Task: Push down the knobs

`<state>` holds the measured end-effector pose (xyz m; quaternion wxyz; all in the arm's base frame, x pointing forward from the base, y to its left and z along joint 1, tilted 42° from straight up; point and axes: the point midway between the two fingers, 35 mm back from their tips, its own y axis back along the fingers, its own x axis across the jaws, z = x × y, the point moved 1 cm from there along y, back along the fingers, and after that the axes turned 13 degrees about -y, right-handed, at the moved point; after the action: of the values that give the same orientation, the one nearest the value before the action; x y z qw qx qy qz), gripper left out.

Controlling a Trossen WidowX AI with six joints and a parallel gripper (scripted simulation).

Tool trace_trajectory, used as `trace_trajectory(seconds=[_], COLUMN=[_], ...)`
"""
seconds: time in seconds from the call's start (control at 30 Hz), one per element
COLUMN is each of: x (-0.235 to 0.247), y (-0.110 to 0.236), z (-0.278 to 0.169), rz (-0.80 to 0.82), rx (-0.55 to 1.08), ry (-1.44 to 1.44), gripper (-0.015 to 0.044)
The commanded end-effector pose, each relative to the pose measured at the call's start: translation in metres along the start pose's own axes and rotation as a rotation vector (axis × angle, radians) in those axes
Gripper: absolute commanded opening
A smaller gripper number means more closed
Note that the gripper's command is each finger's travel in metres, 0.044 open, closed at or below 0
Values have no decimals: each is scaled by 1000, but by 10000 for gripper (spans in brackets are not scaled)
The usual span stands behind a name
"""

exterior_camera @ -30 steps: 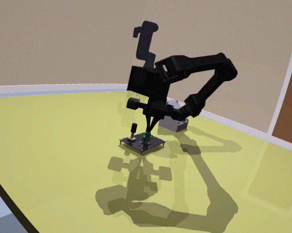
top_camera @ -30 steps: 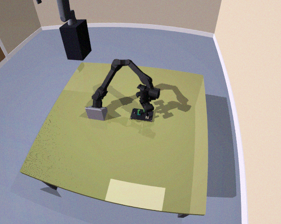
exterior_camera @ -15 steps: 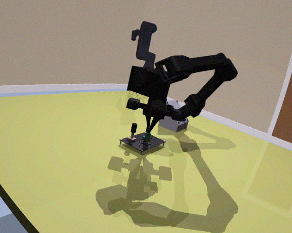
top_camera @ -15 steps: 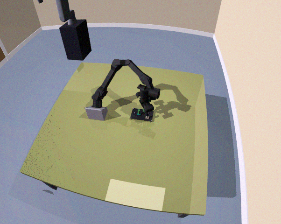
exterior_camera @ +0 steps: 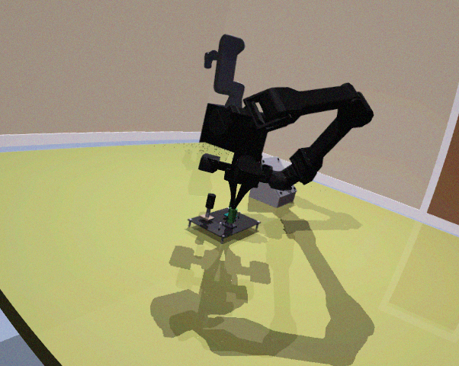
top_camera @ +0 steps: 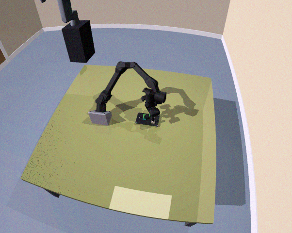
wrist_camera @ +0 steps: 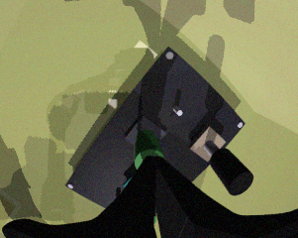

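Observation:
The dark circuit board stands on short legs. A black knob stands high on its shaft, with bare metal showing above the tan potentiometer. A green knob stands over a dark potentiometer; I cannot tell if a gap remains under it. Another green knob is on a teal potentiometer, mostly hidden in the wrist view. My gripper is shut and empty, tips together at the top of the first green knob; contact is unclear.
The arm's grey base block stands on the table beside the board. Small metal posts rise from the board. A black pedestal with another arm stands beyond the table.

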<state>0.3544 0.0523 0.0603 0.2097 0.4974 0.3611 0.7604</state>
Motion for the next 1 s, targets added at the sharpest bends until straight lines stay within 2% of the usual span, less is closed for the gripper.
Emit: trace_trajectory(seconds=[0.0, 0.67, 0.97], x=[2, 2, 1], y=[-10, 22, 17], z=[2, 2, 0], rz=[17, 16, 21], rx=[17, 17, 14], ry=[11, 11, 0], gripper=[0, 0, 236])
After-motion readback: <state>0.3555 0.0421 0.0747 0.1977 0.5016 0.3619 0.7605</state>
